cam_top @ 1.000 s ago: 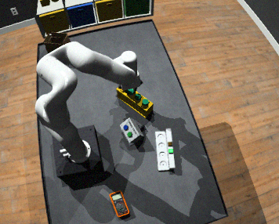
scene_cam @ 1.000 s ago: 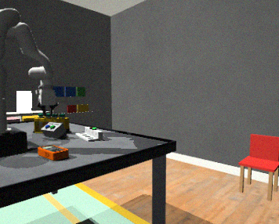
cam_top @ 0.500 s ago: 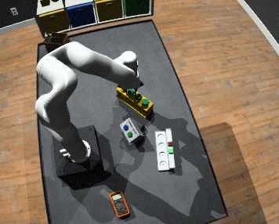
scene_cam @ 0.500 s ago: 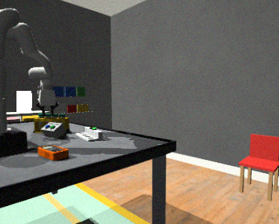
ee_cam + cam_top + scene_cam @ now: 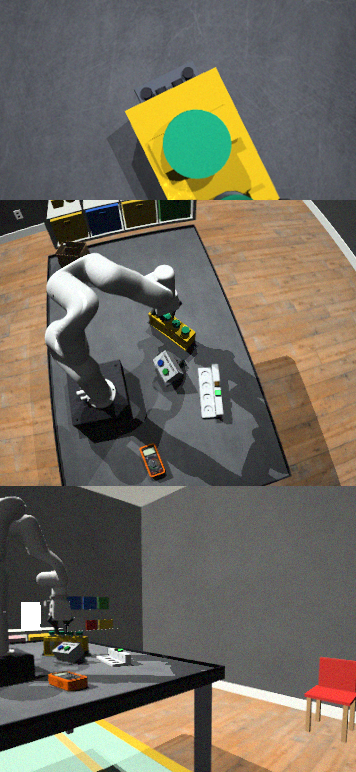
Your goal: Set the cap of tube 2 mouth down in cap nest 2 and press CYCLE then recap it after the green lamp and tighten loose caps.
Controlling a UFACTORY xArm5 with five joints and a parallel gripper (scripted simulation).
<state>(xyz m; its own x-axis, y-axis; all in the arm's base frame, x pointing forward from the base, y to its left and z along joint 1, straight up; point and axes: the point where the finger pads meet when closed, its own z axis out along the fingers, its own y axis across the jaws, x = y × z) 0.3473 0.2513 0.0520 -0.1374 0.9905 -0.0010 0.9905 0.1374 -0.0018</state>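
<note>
Two risks stood out, both tied to the tool's (image 5: 60, 626) loose stance over the decapping station (image 5: 149, 117). Its jaws stood partly open and gripped nothing, so any turn made before they closed would have spun on air and left the cap short of its stop. A closure made off-centre could have pinched the cap's rim, tilted it and cross-threaded it on the tube. A third hazard was the neighbour: the cap of tube 2 sat just beside the working spot, in the middle of the yellow block, and a sideways drift could have caught it instead, loosening a cap meant to stay on. The wrist view showed only a green sliver of the next cap along, judged to be the cap of tube 2 (image 5: 233, 196), at the bottom edge with dark shapes on either side that were probably the tool's own parts. That put the cap of tube 1 almost directly beneath the tool, on its tube rather than in the cap tray (image 5: 205, 411), whose nests looked vacant. The green lamp (image 5: 217, 391) on the tray appeared lit, so the job in hand was most likely screwing down. Whether the cap was fully seated could not be told.
</note>
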